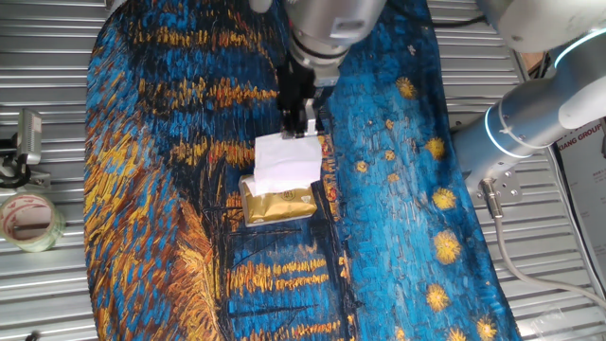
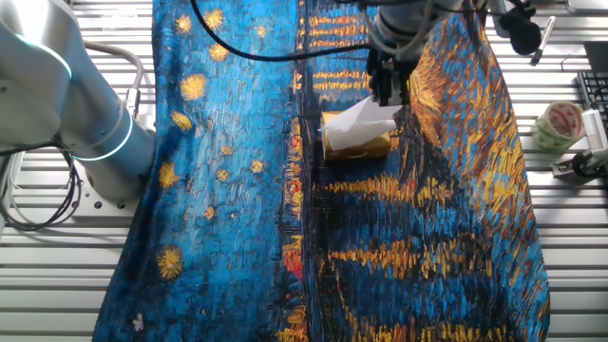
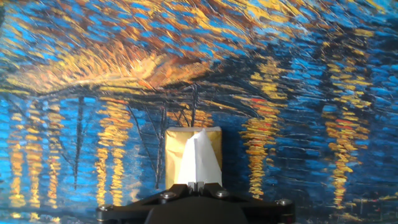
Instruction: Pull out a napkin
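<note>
A white napkin (image 1: 286, 161) rises out of the gold-yellow tissue pack (image 1: 279, 204), which lies on the painted cloth. My gripper (image 1: 301, 130) is shut on the napkin's upper edge, above and behind the pack. In the other fixed view the napkin (image 2: 359, 122) stretches from the pack (image 2: 357, 145) up to the gripper (image 2: 389, 103). In the hand view the napkin (image 3: 199, 162) runs as a folded strip from the pack (image 3: 176, 146) to my closed gripper (image 3: 197, 184). Its lower end is still in the pack's slot.
The blue and orange painted cloth (image 1: 398, 189) covers the table's middle. A tape roll (image 1: 28, 220) and a metal clip (image 1: 24, 142) lie on the slatted surface at the left. The arm's base (image 1: 521, 123) stands at the right.
</note>
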Motion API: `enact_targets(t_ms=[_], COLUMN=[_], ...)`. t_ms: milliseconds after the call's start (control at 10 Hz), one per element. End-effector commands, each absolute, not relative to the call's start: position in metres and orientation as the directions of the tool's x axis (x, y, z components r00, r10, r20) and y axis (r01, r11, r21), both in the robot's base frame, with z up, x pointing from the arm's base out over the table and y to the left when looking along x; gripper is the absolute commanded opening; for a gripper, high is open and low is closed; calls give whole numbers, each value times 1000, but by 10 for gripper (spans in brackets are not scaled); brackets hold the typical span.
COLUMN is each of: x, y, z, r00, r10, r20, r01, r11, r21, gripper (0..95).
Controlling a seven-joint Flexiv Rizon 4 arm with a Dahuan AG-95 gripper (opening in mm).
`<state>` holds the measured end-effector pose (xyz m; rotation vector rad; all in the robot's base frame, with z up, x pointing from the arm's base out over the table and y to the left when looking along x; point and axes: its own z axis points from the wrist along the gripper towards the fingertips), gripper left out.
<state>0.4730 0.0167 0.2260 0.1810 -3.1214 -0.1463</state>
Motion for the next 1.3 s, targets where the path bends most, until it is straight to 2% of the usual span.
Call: enact_targets(t_ms=[100, 700, 1300], x=[474, 462, 462], y=[9, -24, -34], z=[225, 220, 221], r00=[-992, -983, -984], r10=[-129, -182, -177], r20=[6, -19, -26], r01=[-127, -183, -179], r11=[986, 975, 974], r21=[106, 125, 136], gripper=[0, 0, 0])
